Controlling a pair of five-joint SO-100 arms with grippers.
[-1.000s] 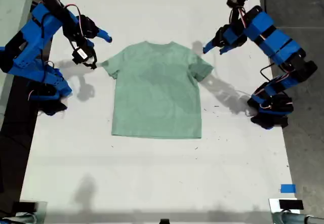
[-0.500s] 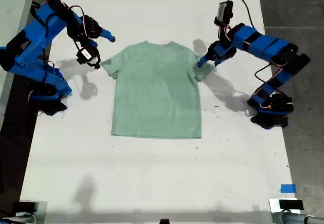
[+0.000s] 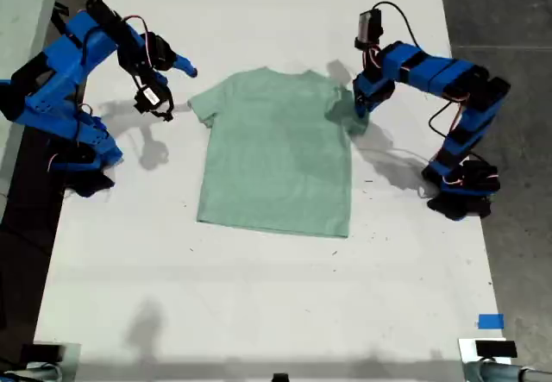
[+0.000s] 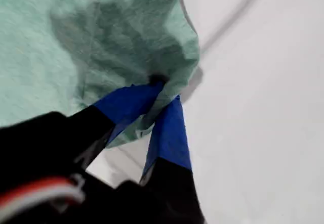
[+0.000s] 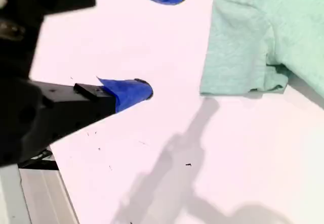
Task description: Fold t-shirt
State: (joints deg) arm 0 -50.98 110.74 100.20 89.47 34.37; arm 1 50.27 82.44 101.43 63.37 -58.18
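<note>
On the t-shirt's sleeve my first tool pinches fabric; second gapes nearby.

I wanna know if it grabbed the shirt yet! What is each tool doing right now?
My first gripper: closed, pinching a sleeve of the t-shirt.
My second gripper: open, holding nothing, beside the other sleeve.

white table, t-shirt lying flat

1. One t-shirt
2. Two blue arms, one at each side of the exterior view
3. Two grippers: my first gripper, my second gripper
4. One white table
5. One blue tape piece
</note>
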